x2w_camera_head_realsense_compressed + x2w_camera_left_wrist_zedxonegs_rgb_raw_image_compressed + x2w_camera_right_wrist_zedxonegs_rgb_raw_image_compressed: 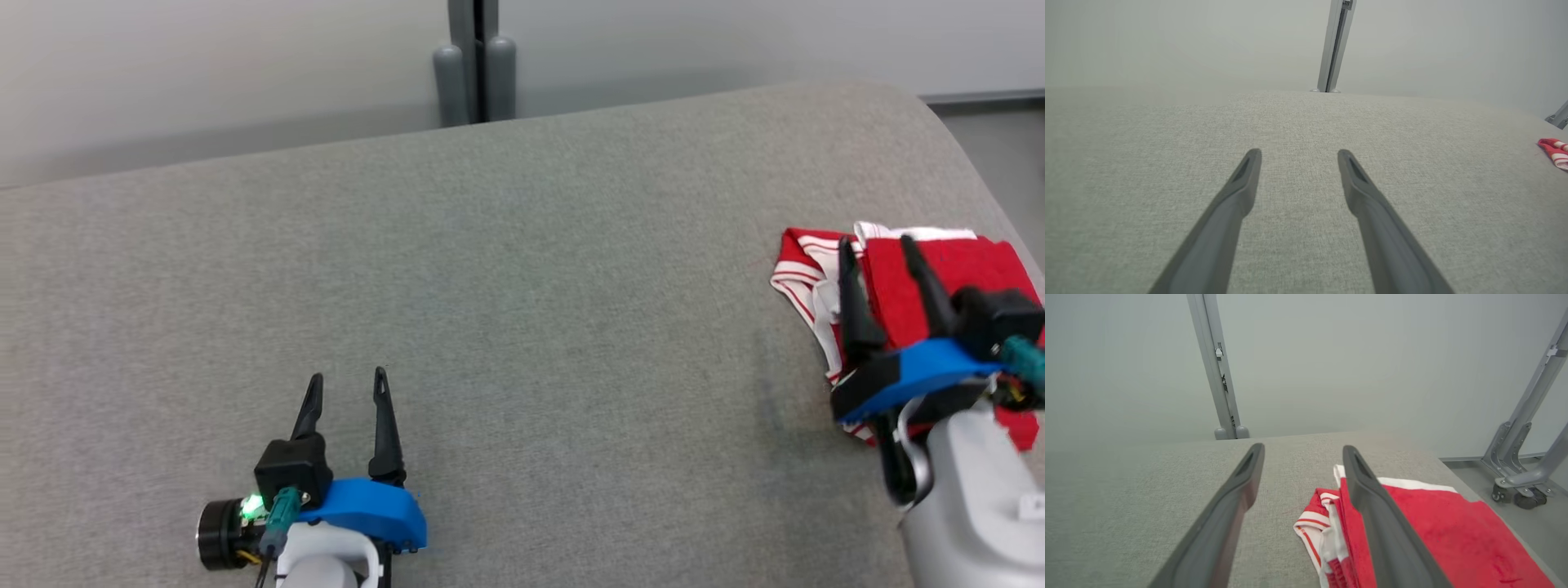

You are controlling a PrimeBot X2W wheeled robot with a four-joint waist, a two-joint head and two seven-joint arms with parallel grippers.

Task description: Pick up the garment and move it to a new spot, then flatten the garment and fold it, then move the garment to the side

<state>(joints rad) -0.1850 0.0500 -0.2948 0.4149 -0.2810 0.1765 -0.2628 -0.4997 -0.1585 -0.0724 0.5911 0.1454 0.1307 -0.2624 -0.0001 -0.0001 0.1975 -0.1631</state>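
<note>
The garment [963,278] is red with white striped trim and lies folded at the right end of the grey padded table [522,327]. Above it hovers my right gripper [873,245], open, with nothing between its fingers. In the right wrist view the garment [1437,535] lies under and to the right of the right gripper [1302,451]. Down at the lower left, my left gripper [349,378] stands open over bare fabric. From the left wrist, the left gripper [1298,153] is open, and a corner of the garment [1553,152] shows at the far right edge.
A grey post [476,61] stands behind the table's far edge against a pale wall. A wheeled metal frame [1519,473] stands on the floor past the table's right end. The garment lies close to the table's rounded right edge [971,163].
</note>
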